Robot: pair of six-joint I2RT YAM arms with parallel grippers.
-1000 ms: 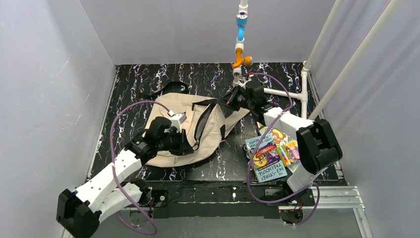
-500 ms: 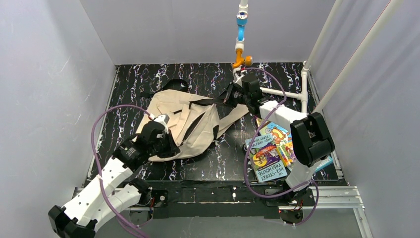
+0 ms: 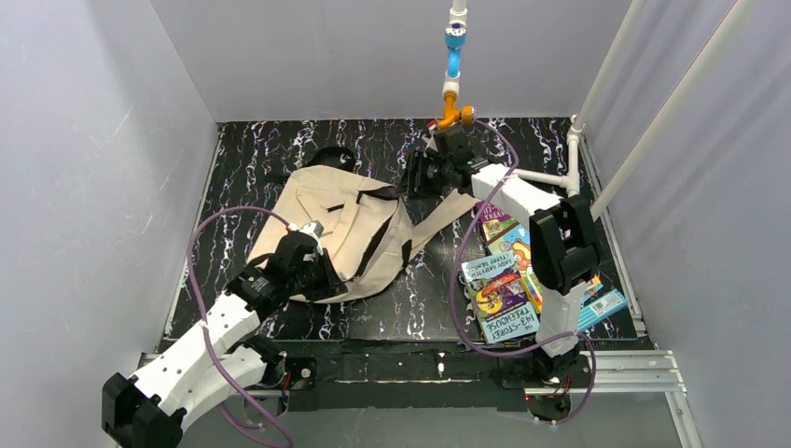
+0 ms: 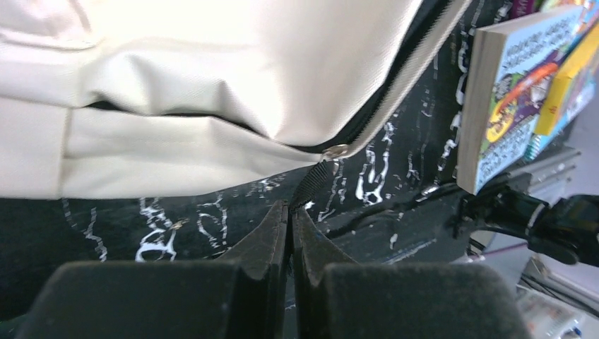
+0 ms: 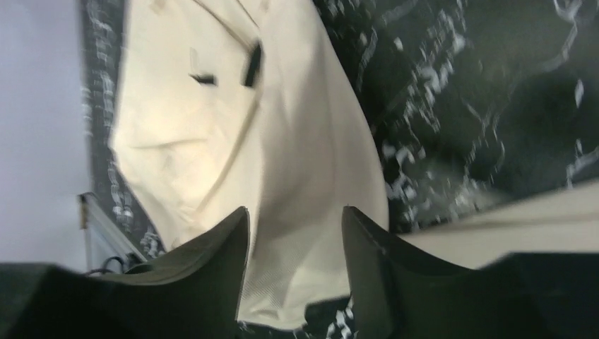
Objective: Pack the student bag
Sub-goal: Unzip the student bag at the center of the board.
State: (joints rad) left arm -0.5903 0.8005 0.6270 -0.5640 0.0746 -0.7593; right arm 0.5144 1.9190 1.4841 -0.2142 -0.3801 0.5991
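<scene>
We judged the step as unzipping the large beige soft-fabric student bag (image 3: 345, 233), with packing not yet begun.
It lay flat, left of centre on the black marbled worktop (image 3: 252, 154). The left gripper (image 4: 289, 210) pinched the black ribbed zip pull (image 4: 314, 180) at the bag's near edge. The right gripper (image 5: 295, 212) hovered at its far edge, fingers parted and empty. Next, we thought, came drawing the zip along, then fetching the colourful books (image 3: 508, 289) by the right edge.

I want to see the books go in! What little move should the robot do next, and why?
Probably the left pincer should tug the black zipper pull it seems to pinch, widening the opening of the backpack. The books lie outside beside it, and the right pincer hangs open.
</scene>
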